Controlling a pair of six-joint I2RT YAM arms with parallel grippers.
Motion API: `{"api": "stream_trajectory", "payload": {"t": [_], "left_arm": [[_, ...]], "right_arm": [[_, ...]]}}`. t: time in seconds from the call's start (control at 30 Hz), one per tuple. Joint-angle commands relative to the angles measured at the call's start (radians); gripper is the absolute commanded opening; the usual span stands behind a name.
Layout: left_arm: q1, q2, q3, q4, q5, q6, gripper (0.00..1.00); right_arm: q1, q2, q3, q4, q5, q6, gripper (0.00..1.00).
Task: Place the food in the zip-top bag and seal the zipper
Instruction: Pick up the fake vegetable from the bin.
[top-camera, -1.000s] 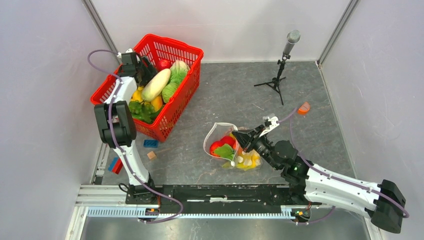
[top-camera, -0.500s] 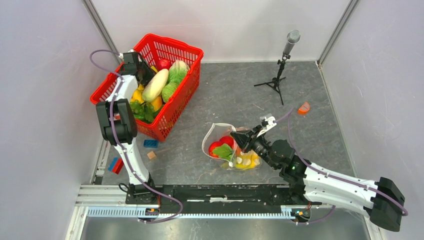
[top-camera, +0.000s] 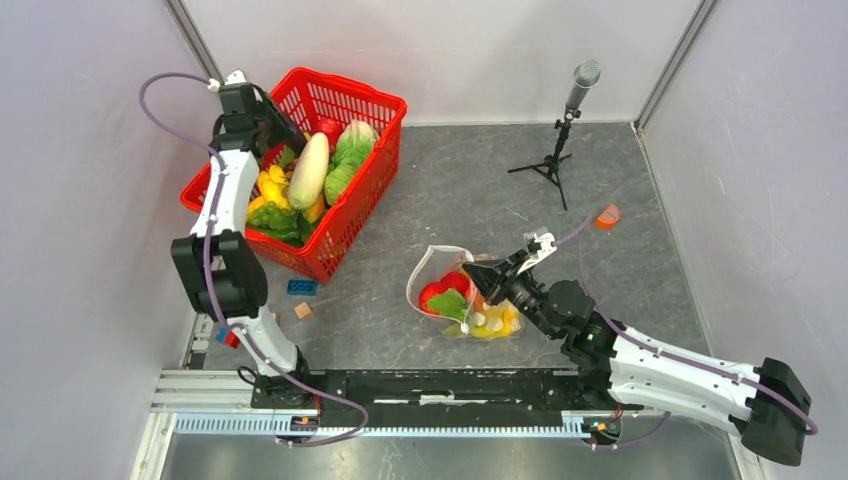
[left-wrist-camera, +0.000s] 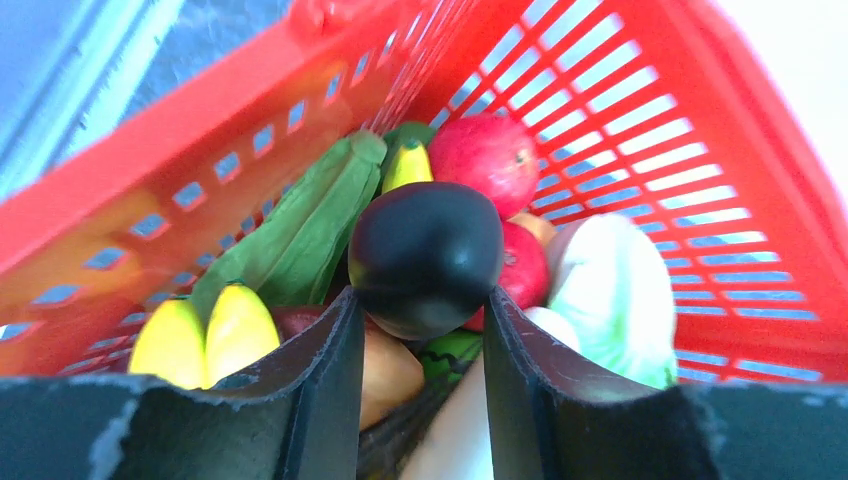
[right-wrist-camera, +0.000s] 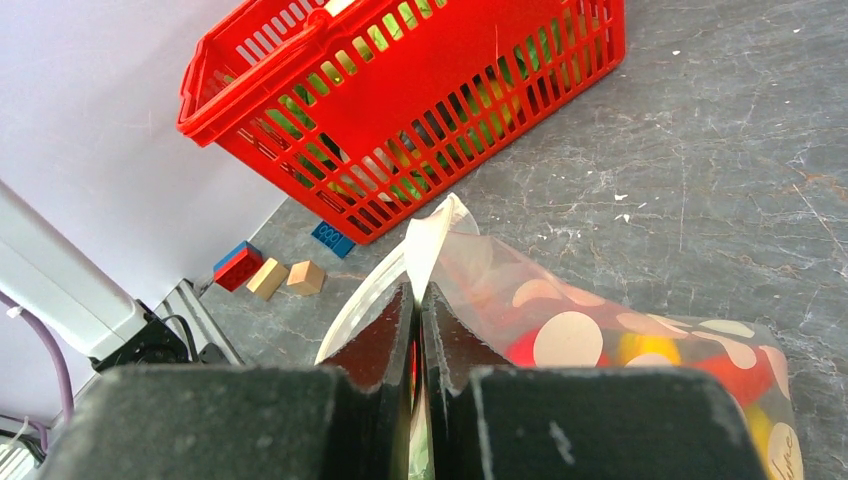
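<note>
The left gripper (left-wrist-camera: 422, 297) clamps one dark, glossy eggplant (left-wrist-camera: 425, 250) between its two fingers. The eggplant's rounded end pokes out past the fingertips, above the far left corner of the single red plastic basket (top-camera: 385, 101). Beneath it lie a lobed yellow piece (left-wrist-camera: 205, 330), two red fruits (left-wrist-camera: 485, 160), a green pod (left-wrist-camera: 310, 225) and a pale cabbage (left-wrist-camera: 610, 290). From above, one long white radish (top-camera: 308, 170) lies lengthwise in the basket.

The right gripper (right-wrist-camera: 418, 300) is pinched tight on the rim of the one zip-top bag (right-wrist-camera: 600, 330), at its whitish zipper (right-wrist-camera: 437, 225), holding that edge up. The bag lies mid-table, its long axis running from near right to far left and its mouth gaping toward the basket. Inside show a red piece (top-camera: 435, 292), a green leaf (top-camera: 452, 303) and something yellow (top-camera: 500, 320).

Near the basket sit two wooden cubes (right-wrist-camera: 307, 277), one blue brick (right-wrist-camera: 330, 238) and one red-and-blue brick (right-wrist-camera: 238, 265). One microphone (top-camera: 570, 110) on a tripod stands at the far side. The table (top-camera: 450, 190) is mottled grey, enclosed by pale walls (top-camera: 760, 150).
</note>
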Motion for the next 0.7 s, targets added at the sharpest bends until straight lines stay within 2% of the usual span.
{"api": "stream_trajectory", "payload": {"t": [0.0, 0.33, 0.67], "left_arm": [[0.005, -0.140, -0.008, -0.009, -0.056, 0.071, 0.02], [0.005, -0.366, -0.094, 0.016, -0.089, 0.096, 0.02], [0.006, -0.635, -0.185, -0.004, 0.135, 0.077, 0.02]], "right_arm": [[-0.002, -0.024, 0.021, 0.021, 0.003, -0.002, 0.10], [-0.002, -0.049, 0.011, 0.019, 0.005, -0.001, 0.10], [-0.002, -0.053, 0.007, 0.035, 0.005, 0.000, 0.09]]}}
